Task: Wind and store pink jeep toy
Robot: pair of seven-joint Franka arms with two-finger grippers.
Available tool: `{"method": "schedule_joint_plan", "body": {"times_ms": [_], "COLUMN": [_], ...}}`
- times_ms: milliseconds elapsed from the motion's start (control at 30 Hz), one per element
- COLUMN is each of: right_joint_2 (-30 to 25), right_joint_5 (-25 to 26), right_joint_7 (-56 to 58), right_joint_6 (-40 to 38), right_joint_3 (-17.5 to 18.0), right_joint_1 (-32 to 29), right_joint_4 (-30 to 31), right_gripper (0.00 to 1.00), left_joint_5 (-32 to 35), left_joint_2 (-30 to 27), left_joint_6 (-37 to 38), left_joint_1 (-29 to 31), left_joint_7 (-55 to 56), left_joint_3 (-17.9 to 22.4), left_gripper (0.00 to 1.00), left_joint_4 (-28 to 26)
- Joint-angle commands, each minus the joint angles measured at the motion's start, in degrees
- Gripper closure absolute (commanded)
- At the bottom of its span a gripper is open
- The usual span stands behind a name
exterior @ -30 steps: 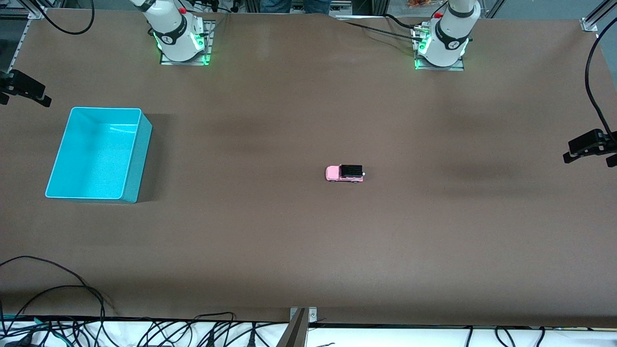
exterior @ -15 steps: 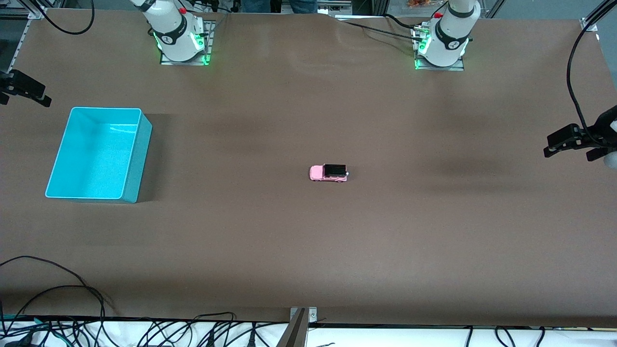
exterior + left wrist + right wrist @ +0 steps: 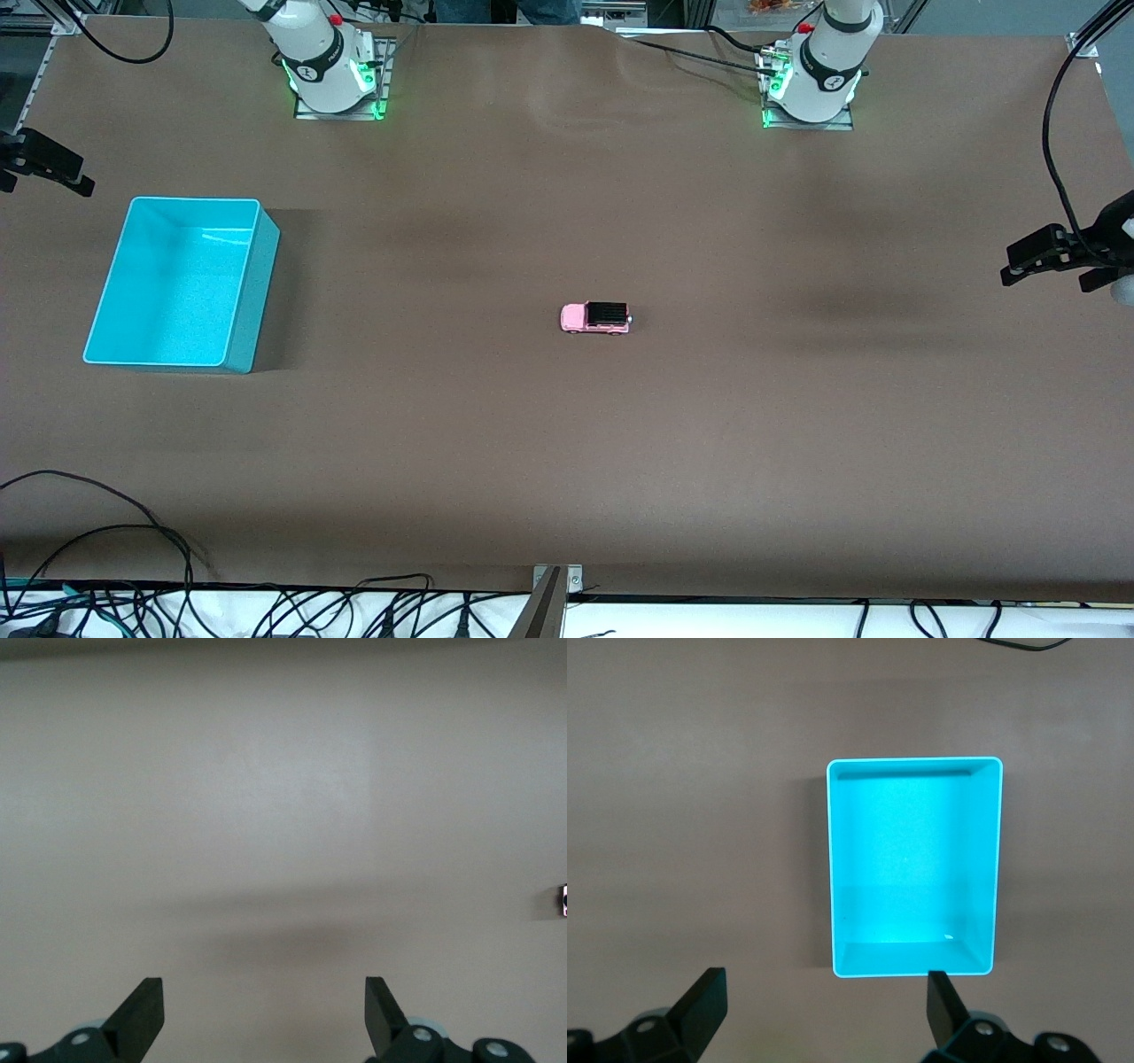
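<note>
Where brown table [image 3: 567,461] spreads, one pink jeep toy [image 3: 594,317], one bin [image 3: 252,292]

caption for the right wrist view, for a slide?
Right claw, fingers open, hangs above the empty turquoise bin on the brown table.

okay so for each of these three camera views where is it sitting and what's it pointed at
Front view: high across the table, facing both arm bases; shows pink jeep toy, teal bin, left gripper over the table's edge at its own end.
Left wrist view: on the left wrist, looking down at bare table; open fingertips show.
Right wrist view: above the bin; right gripper open.
Shared: the bin, front and right wrist views.
</note>
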State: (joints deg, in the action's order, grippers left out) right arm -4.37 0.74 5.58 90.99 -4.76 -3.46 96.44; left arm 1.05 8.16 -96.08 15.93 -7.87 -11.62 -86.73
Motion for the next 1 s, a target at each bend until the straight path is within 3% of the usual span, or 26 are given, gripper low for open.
{"method": "schedule_joint_plan", "body": {"times_ms": [0,967], "right_joint_2": [-0.12,-0.73], "right_joint_5": [0.66,0.67], "right_joint_7": [0.57,-0.05], "right_joint_6": [-0.72,-0.02], "right_joint_3": [-0.07,0.37], "right_joint_1": [0.20,0.38], "right_joint_4": [-0.82,0.67], "right_gripper": [0.00,0.00], "left_joint_5": [0.80,0.80], "left_joint_2": [-1.66,-1.57], "left_joint_6": [-0.33,-0.33], "left_joint_1": [0.33,0.33], "left_joint_7": [0.05,0.13], "left_joint_3": [-0.16,-0.16], "left_gripper": [0.00,0.00], "left_joint_4": [-1.51,-1.60]}}
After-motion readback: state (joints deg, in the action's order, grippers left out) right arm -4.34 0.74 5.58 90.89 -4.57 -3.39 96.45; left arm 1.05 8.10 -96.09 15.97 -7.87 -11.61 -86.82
